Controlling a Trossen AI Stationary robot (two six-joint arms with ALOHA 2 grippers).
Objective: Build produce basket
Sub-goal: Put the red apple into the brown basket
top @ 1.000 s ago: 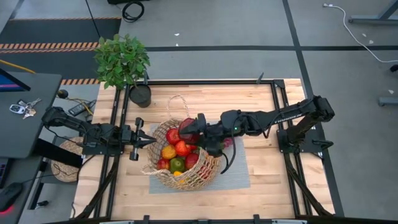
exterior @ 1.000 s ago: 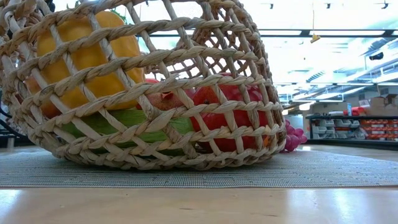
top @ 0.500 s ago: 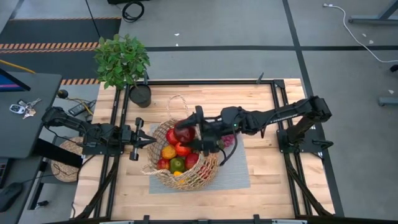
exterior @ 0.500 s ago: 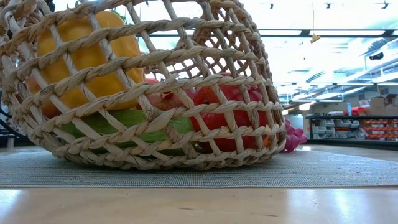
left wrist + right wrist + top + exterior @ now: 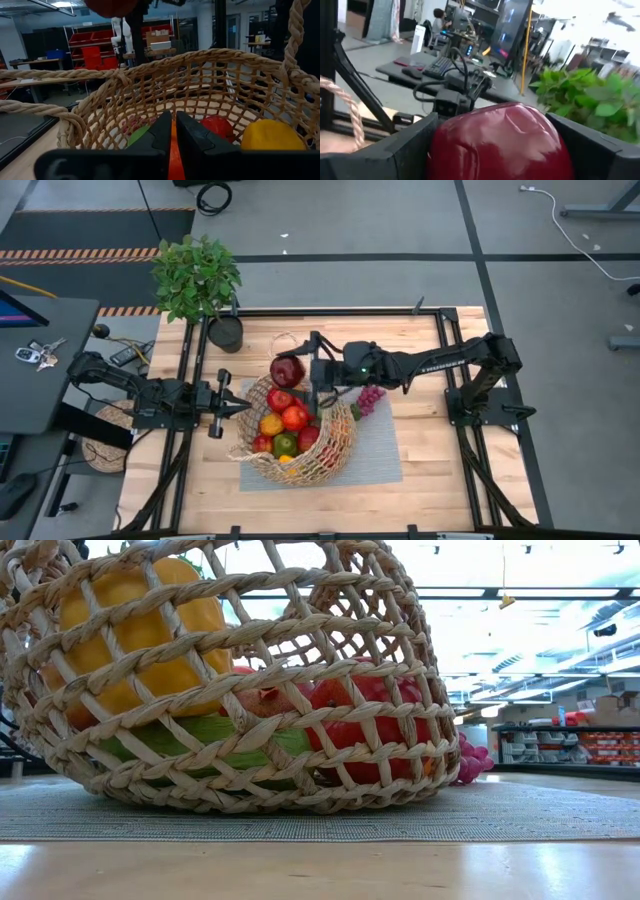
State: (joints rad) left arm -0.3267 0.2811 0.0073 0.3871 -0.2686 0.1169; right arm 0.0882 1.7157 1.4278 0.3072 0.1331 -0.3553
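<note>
The wicker basket [image 5: 332,448] lies tilted on a grey mat [image 5: 380,452] and holds red, yellow, orange and green produce [image 5: 283,423]; the low view shows a yellow pepper [image 5: 130,635] through the weave. Purple grapes [image 5: 370,397] lie on the mat by the basket's right side. My right gripper [image 5: 296,370] holds a dark red apple [image 5: 286,370] above the basket's far rim. My left gripper [image 5: 244,408] is shut, level, with its tips at the basket's left rim [image 5: 150,62]. My right gripper pinches the dark red apple's two opposite sides [image 5: 445,145] between its wide-set fingers [image 5: 412,147]. The fingers come level from the table's right side. The apple is lifted clear, above the basket's far rim. My left gripper: whether its shut tips touch the basket's rim, I cannot tell.
A potted leafy plant [image 5: 197,277] stands at the table's far left corner. A black frame [image 5: 440,330] runs round the table. A flat woven disc [image 5: 105,430] lies off the table's left edge under the left arm. Bare wood lies near and far of the mat.
My right gripper has rolled about its pointing line and carried the dark red apple from over the fruit in the basket toward the far edge, to above the basket's far rim. The grapes, before half hidden by the arm, show on the mat. The basket has kept still.
</note>
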